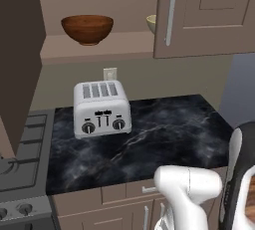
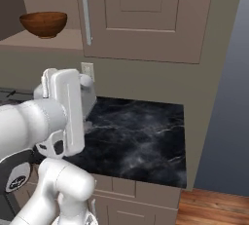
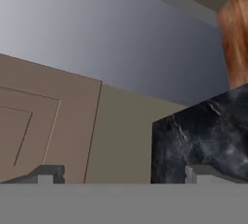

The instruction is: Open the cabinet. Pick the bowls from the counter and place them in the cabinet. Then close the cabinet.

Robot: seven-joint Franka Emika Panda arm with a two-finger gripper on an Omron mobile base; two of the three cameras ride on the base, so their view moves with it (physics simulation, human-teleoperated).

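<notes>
Left base view: I see the cabinet [image 1: 209, 15] with its left door swung open and its right door shut, silver bar handle [image 1: 171, 14] on it. The brown bowl [image 1: 87, 29] sits upright on the inner shelf [image 1: 99, 49], out in the open part. The cream bowl [image 1: 151, 23] is further right on the same shelf, mostly hidden behind the shut door's edge; the two are apart. The counter [image 1: 169, 134] holds a silver toaster [image 1: 102, 108] near the back wall, just right of the stove [image 1: 25, 159]. The arm [image 1: 187, 189] comes up at the lower right.

Right base view: the brown bowl [image 2: 44, 24] is on the shelf at upper left, left of the shut door [image 2: 146, 17]. The arm [image 2: 53, 121] blocks most of the toaster. The counter [image 2: 141, 136] runs to the right-hand edge, wood floor [image 2: 214, 209] beyond.

Hand view: camera is rolled. I see the two fingertips [image 3: 48, 173] low in frame, set wide apart with nothing between them, so the gripper [image 3: 121, 175] is spread and holding nothing. Ahead are a panelled door [image 3: 43, 126] and a slab of counter [image 3: 203, 136].
</notes>
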